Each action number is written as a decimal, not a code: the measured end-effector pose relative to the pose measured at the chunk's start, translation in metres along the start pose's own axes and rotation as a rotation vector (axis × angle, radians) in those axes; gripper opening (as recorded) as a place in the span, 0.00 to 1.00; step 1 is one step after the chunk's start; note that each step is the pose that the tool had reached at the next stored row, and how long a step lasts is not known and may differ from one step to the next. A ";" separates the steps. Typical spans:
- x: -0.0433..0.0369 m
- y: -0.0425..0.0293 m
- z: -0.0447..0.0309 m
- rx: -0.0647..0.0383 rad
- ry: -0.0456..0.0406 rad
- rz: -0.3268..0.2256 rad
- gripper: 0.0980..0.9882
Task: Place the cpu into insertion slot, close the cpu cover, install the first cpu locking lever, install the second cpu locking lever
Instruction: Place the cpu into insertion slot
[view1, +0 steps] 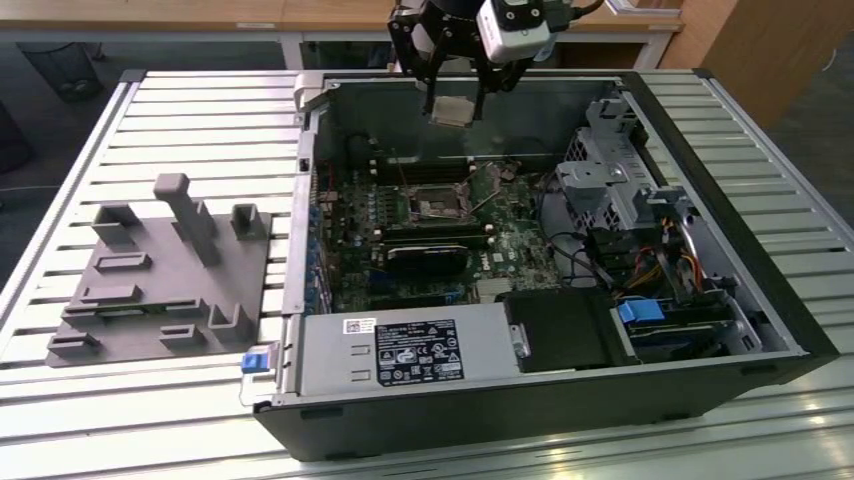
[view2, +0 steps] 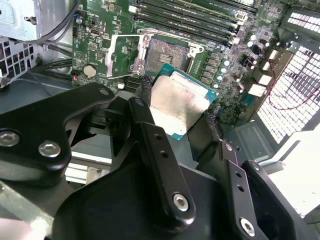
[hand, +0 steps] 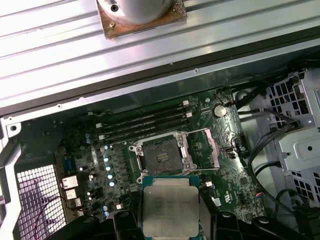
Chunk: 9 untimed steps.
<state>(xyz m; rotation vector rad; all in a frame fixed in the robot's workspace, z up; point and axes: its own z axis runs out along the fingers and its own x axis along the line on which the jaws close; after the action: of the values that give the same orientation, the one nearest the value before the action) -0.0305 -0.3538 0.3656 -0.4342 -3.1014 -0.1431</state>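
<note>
My gripper (view1: 453, 103) hangs over the far end of the open computer case, shut on the cpu (view1: 451, 110). In both wrist views the chip's silver-grey top (view2: 177, 102) (hand: 170, 205) faces the camera, with a black finger (view2: 145, 112) against each of two opposite edges. Below on the green board, the insertion slot (view1: 438, 207) (view2: 167, 54) (hand: 161, 156) lies bare with its dark recessed middle showing. The cpu cover (view2: 120, 55) (hand: 206, 147), a thin metal frame, is swung open beside the socket. The chip is well above the slot, apart from it.
The black case (view1: 747, 330) lies open on a slatted metal table (view1: 200, 110). Long memory slots (hand: 145, 125) run beside the socket. A black block (view1: 427, 262), drive cages and cables (view1: 654, 260) fill the case. A grey fixture with posts (view1: 160, 270) sits at the exterior view's left.
</note>
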 end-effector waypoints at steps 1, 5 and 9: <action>0.0000 0.0000 0.0000 0.000 -0.0001 0.002 0.50; 0.0000 0.0000 0.0000 0.000 -0.0010 0.011 0.50; 0.0000 0.0000 0.0000 0.000 -0.0017 0.020 0.50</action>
<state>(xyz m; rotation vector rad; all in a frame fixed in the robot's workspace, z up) -0.0305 -0.3538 0.3656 -0.4652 -3.0977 -0.1431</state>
